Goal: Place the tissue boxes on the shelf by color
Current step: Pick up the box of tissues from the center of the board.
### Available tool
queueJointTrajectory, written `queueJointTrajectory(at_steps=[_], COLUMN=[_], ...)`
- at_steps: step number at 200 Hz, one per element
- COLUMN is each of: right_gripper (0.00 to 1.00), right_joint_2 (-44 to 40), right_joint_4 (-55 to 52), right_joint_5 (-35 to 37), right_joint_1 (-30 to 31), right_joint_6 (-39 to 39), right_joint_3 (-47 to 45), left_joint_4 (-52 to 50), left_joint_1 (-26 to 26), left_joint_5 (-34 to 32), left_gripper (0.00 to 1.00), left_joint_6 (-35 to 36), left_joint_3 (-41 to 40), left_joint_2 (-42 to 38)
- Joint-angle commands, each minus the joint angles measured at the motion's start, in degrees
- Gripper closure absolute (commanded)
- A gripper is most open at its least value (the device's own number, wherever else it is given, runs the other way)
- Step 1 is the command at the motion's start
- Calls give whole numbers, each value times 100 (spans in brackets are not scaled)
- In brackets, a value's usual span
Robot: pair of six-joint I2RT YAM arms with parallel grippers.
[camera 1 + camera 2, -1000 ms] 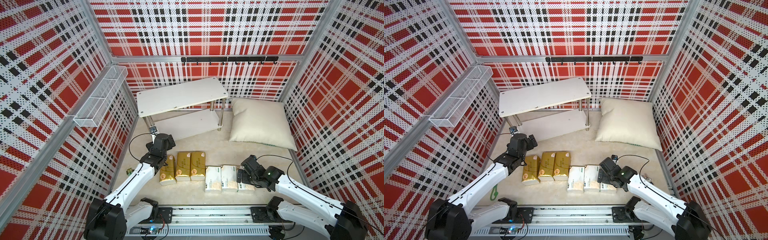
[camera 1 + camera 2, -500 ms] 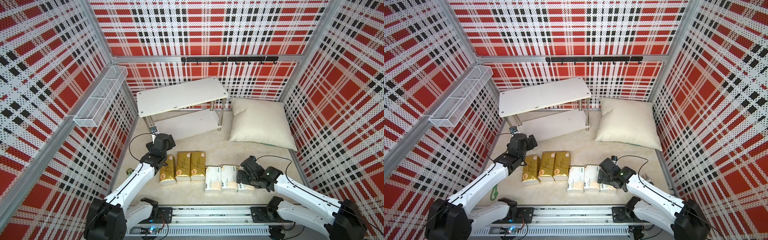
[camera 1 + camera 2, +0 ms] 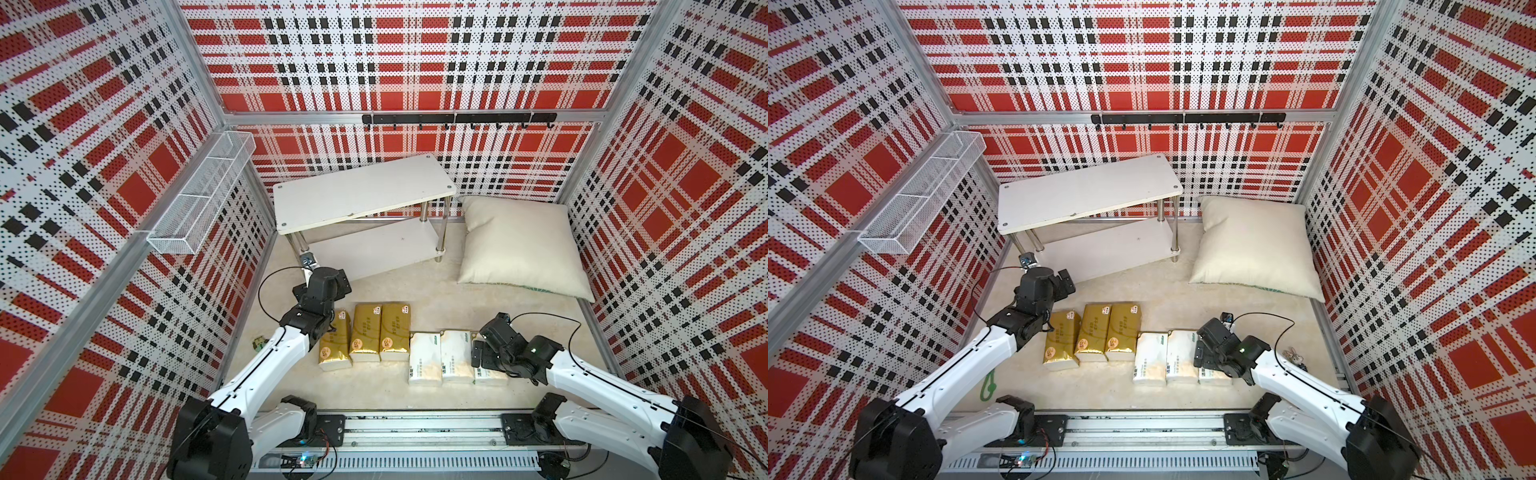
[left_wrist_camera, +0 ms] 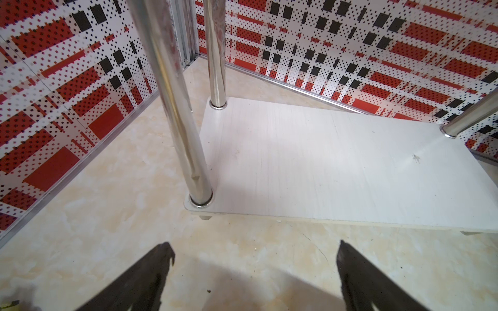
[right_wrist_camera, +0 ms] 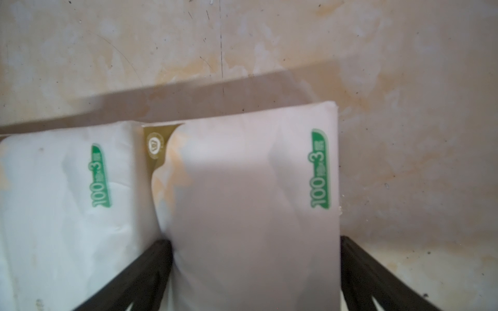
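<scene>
Tissue boxes, six, soft packs, all lying on the floor near its front edge; none on the shelf yet.

- Gold tissue boxes: three side by side, toward the floor's left edge.
- White tissue boxes: three side by side, touching, just right of the gold row. In the right wrist view the end pack sits pressed against its neighbour.
- Shelf: two white boards on chrome legs, at the back of the floor, both tiers bare; cream pillow just beside it.
- Right tool: spread wide, fingers straddling the end white pack, one finger wedged at the seam with the neighbour; not yet clamped.
- Left tool: spread wide, empty, above bare floor in front of the lower shelf board, close to a chrome leg.

Risks, as judged:
- Seam finger may catch the neighbour's wrap and drag both packs.
- Soft pack may buckle or slip when squeezed.
- Left arm may knock the leg and shift the shelf.
- Both arms heading for the shelf may cross paths.
</scene>
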Motion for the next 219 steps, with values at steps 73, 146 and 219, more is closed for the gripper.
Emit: queueJointTrajectory(at_steps=[73, 146, 219], right_gripper=[0, 0, 0], right_joint_2=[130, -3, 46], right_joint_4=[-506, -667, -579], right_joint_5=[288, 455, 360], right_joint_1=[200, 278, 308], right_joint_6=[55, 75, 20], right_joint_3=[337, 546, 518], left_joint_4=[-55, -48, -49], left_joint_1=[-67, -76, -81], left_joint_5=[34, 30, 28], left_gripper=[1, 1, 1], left_joint_6=[23, 32, 5], left_joint_3=[64, 73, 6], left_joint_2=[-117, -99, -151])
